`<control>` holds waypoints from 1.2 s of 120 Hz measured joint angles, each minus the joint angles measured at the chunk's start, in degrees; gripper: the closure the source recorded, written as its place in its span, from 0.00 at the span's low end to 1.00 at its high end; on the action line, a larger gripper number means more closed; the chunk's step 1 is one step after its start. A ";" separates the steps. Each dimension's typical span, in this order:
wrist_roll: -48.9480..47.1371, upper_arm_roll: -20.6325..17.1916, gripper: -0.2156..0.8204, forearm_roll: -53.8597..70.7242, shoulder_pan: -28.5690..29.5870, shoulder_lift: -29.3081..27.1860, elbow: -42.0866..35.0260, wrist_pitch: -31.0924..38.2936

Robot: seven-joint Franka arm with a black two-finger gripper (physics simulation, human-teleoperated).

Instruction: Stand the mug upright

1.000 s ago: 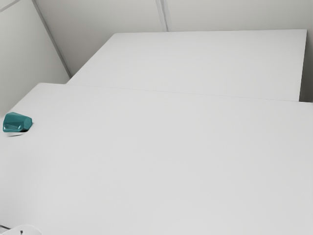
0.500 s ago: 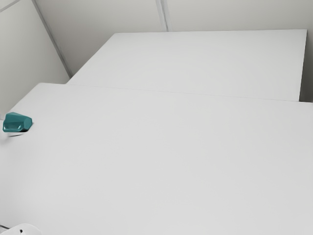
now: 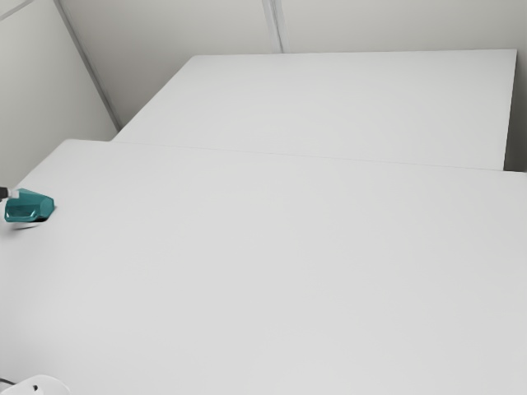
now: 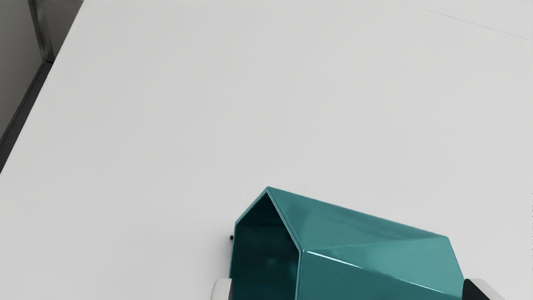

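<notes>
"Where is the mug (image 4: 358,258)?"

"Lying on its side on the white table (image 3: 272,271), near the exterior view's left edge. The gripper (image 3: 10,193) comes in right by it there."

"And how does it sit against the jaws?"

"Lengthwise between them. In the wrist view, the gripper (image 4: 347,291) has one fingertip (image 4: 221,291) at the open mouth and the other fingertip (image 4: 483,291) by the closed end."

"Are they clamped on it?"

"They look open, spread wide, about as far apart as the mug is long. Whether either one touches it, I can't tell."

"Is it upright?"

"No, tipped over, its mouth facing sideways."
</notes>
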 joint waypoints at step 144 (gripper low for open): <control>3.99 -4.61 0.78 -5.05 -1.77 -0.88 -5.05 3.03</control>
